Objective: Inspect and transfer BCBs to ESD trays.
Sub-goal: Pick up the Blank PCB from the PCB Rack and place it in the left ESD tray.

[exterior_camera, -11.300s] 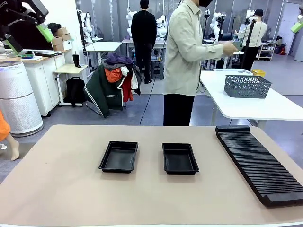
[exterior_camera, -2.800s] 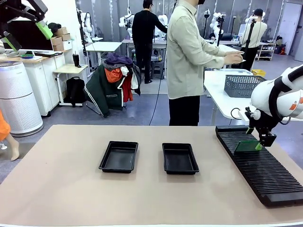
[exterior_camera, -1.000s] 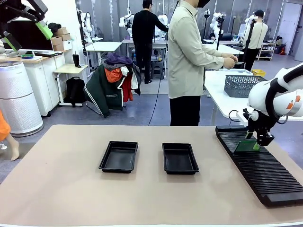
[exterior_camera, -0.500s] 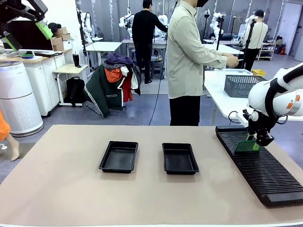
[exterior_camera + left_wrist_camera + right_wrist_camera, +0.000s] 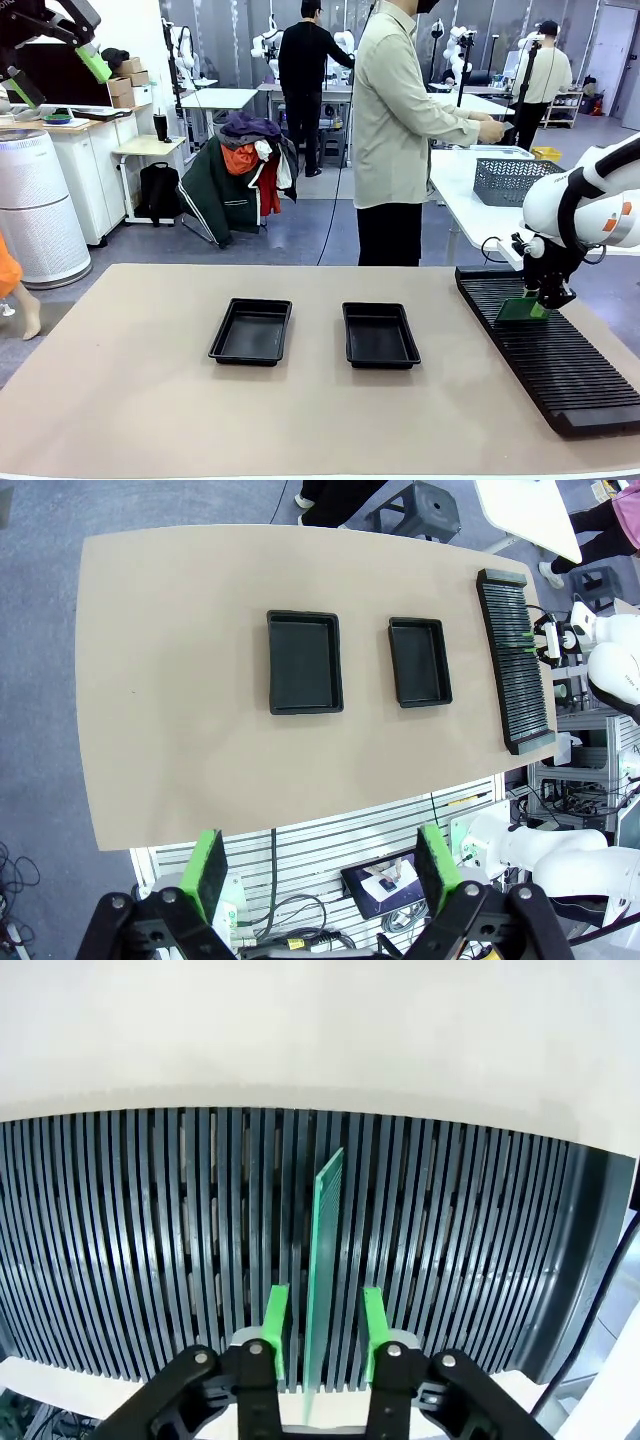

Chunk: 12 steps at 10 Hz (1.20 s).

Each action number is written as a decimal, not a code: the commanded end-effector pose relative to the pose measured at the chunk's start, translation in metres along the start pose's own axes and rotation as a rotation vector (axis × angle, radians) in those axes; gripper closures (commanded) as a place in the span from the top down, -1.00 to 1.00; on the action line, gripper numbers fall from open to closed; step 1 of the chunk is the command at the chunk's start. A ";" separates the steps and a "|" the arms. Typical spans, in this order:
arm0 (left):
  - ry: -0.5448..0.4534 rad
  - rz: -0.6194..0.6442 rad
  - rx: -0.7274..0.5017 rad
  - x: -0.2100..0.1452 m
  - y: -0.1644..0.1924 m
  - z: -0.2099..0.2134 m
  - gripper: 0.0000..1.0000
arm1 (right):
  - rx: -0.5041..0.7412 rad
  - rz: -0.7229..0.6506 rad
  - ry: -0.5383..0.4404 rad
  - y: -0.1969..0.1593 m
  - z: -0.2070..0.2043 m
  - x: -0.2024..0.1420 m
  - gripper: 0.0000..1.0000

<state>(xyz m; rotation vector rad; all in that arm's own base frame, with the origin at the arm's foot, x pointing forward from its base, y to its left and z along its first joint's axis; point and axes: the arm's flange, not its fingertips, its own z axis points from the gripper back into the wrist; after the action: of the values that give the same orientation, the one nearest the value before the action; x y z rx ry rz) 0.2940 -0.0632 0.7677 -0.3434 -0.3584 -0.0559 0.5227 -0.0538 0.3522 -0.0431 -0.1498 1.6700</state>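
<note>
Right wrist view, bottom centre: right gripper (image 5: pixel 325 1305) has its jaws narrow, one green pad on each side of a BCB (image 5: pixel 322 1250), with a thin gap showing on both sides. Nothing is gripped yet. The BCB stands on edge, upright, in a slot of the black ribbed rack (image 5: pixel 150 1210), roughly mid-frame. The other slots in view are bare.

Step in hand, as I judge it, is grasping this board to pull it out for inspection. To do it well, keep the board centred between the pads so both meet its flat faces together. Clamp lightly, since a thin board likely flexes. Then draw it straight along the slot with no twist, or it could bind on the ribs.

Front view: the tan table (image 5: pixel 150 400) fills the lower frame. Two ESD trays (image 5: pixel 251 330) sit side by side at centre, apart from each other, both with nothing in them, well left of the rack. The nearer-to-rack tray looks the likely drop.

Left gripper (image 5: pixel 322 868) is spread wide, holding nothing, parked high in the front view's upper left.

Farther back, a person (image 5: pixel 400 110) stands side-on at the top centre, hands toward a grey mesh basket (image 5: pixel 521 180).
</note>
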 end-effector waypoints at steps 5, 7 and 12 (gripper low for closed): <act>0.001 -0.001 -0.002 0.000 0.001 -0.001 1.00 | 0.028 0.000 0.033 -0.007 0.006 0.004 -0.55; 0.001 -0.001 -0.002 0.000 0.001 -0.001 1.00 | 0.034 0.003 0.033 -0.011 0.006 0.004 -0.66; 0.001 -0.001 -0.002 0.000 0.001 -0.001 1.00 | 0.063 0.002 0.026 -0.013 0.004 0.003 -0.82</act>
<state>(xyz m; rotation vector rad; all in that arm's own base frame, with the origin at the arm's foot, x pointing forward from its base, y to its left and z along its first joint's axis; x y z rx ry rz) 0.2940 -0.0632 0.7677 -0.3434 -0.3584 -0.0558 0.5303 -0.0504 0.3559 -0.0230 -0.1121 1.6917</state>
